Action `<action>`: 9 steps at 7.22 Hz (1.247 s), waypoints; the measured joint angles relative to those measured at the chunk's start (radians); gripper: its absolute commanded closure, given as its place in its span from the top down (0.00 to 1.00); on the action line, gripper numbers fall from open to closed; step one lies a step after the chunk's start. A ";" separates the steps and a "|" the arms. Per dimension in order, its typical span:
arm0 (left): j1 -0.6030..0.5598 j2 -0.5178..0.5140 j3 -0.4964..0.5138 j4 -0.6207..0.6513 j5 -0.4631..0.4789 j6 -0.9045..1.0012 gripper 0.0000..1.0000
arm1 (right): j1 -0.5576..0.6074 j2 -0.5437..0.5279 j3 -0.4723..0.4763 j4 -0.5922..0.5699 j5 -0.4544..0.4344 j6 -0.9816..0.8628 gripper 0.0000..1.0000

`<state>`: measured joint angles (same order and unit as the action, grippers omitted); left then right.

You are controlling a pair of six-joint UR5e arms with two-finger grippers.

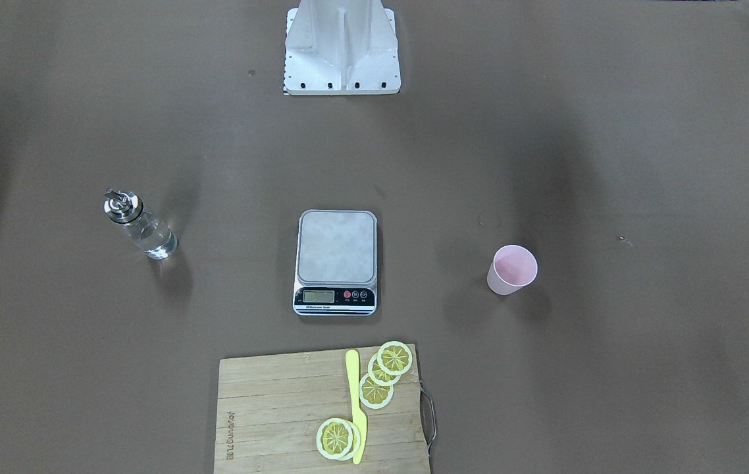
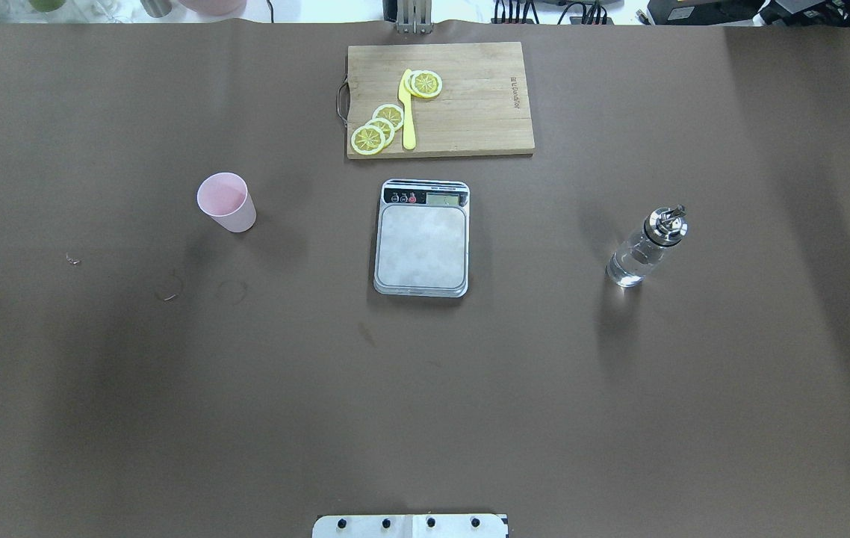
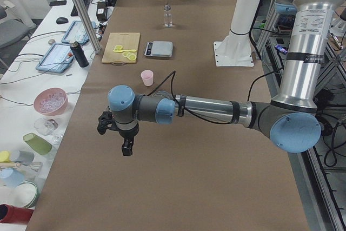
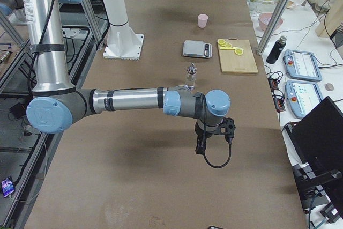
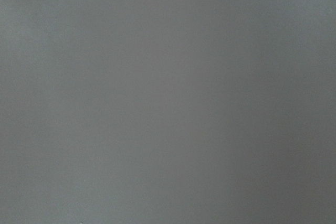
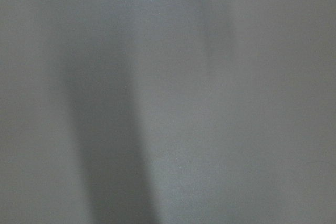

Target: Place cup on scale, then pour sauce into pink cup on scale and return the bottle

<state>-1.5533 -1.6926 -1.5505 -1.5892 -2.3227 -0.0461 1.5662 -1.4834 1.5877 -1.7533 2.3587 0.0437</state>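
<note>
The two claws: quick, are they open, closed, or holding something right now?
Left claw: holding nothing, but open or closed cannot be told; it shows only in a side view.
Right claw: holding nothing, and open or closed cannot be told either; it too shows only in a side view.

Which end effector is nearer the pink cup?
Left. The left end effector hangs at the table end nearest the cup; the right end effector hangs at the opposite end, past the bottle.
</note>
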 measured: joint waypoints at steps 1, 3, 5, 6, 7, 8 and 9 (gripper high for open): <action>0.000 0.000 -0.002 0.000 0.000 0.001 0.98 | 0.000 0.000 0.000 0.000 0.000 -0.001 1.00; -0.001 0.001 -0.011 0.000 0.001 0.005 0.98 | 0.000 -0.001 0.000 0.001 0.000 -0.002 1.00; 0.000 0.000 -0.012 -0.014 0.004 0.003 0.98 | 0.000 0.000 0.000 0.001 0.000 -0.002 1.00; 0.001 0.000 -0.009 -0.023 0.005 0.000 0.98 | 0.000 0.000 0.000 0.001 0.001 -0.002 1.00; 0.002 0.000 -0.006 -0.024 0.004 -0.003 0.98 | 0.000 -0.001 0.000 0.001 0.001 -0.003 1.00; 0.004 -0.002 -0.002 -0.020 0.005 -0.003 0.98 | 0.000 -0.001 0.000 0.001 0.000 -0.003 1.00; 0.005 -0.007 0.000 -0.016 0.006 -0.004 0.98 | 0.000 -0.001 0.000 0.002 0.000 -0.004 1.00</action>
<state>-1.5482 -1.6999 -1.5509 -1.6050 -2.3170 -0.0505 1.5662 -1.4848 1.5877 -1.7518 2.3586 0.0401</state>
